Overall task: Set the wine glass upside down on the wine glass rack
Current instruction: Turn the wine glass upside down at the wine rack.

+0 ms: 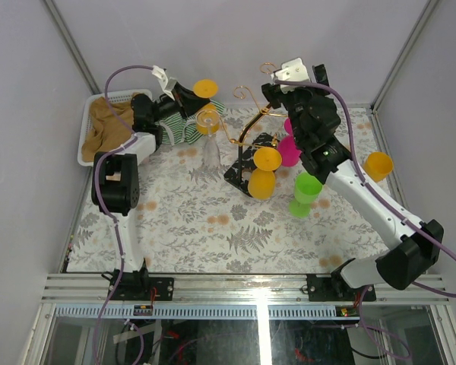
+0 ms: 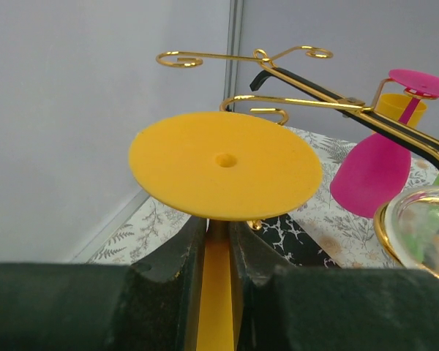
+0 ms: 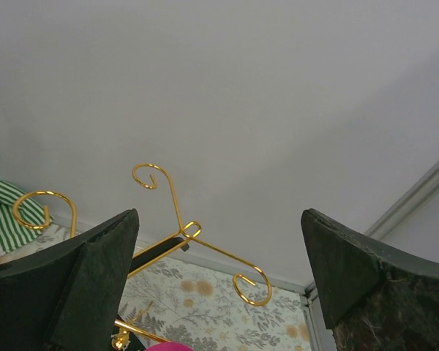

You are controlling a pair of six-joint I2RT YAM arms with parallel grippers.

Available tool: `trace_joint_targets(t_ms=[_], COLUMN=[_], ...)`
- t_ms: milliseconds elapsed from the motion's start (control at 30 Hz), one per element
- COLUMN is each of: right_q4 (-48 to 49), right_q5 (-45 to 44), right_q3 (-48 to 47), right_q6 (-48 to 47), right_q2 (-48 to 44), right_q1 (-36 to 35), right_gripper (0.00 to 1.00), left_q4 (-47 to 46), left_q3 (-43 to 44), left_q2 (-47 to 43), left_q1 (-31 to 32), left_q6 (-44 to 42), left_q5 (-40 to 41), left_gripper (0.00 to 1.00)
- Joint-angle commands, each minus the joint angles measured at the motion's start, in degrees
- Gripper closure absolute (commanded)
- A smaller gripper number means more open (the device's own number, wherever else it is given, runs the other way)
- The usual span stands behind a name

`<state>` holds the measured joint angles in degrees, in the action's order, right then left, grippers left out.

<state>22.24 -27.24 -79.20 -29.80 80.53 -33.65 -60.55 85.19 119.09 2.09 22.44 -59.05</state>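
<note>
My left gripper (image 1: 188, 95) (image 2: 218, 223) is shut on the stem of an orange wine glass (image 2: 225, 162). Its round foot (image 1: 205, 87) points up, above the fingers, and its bowl is hidden behind the jaws. The rack is gold wire with curled hooks on a black speckled base (image 2: 300, 234). An orange glass, a pink glass (image 1: 289, 148) (image 2: 373, 172) and a clear glass hang from it. My right gripper (image 1: 289, 84) (image 3: 219, 241) stands open and holds nothing, high beside the rack's top hooks (image 3: 183, 227).
The clear glass (image 1: 210, 144) (image 2: 424, 234) hangs upside down at the left of the rack. On the floral mat are a green glass (image 1: 304, 194) and, at the right edge, an orange one (image 1: 378, 165). A white basket (image 1: 87, 125) with brown cloth and a striped cloth (image 1: 186, 131) lie at the back left.
</note>
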Motion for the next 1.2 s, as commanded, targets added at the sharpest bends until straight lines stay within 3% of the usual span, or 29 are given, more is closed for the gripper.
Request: trace_joint_targets(t_ms=[0,500,1167], right_q4=[-1.4,-3.4,-4.7], right_q5=[4.0,5.7,6.7], right_q3=[-4.3,-4.6,-6.5], right_q6=[3.5,4.2,1.5], right_q2=[0.4,0.9,3.7], right_q1=[0.2,0.3,0.3], right_gripper=[0.01,0.01,0.01], left_q4=[-4.9,3.3,-3.6], left_q3=[3.4,9.5,13.1], left_q2=[0.7,4.9,10.0], left_q1=[0.7,5.6,7.8], left_q6=[0.7,-5.6,0.6], left_q5=[-1.5,-3.5,-7.3], left_gripper=[1.0,1.0,1.0])
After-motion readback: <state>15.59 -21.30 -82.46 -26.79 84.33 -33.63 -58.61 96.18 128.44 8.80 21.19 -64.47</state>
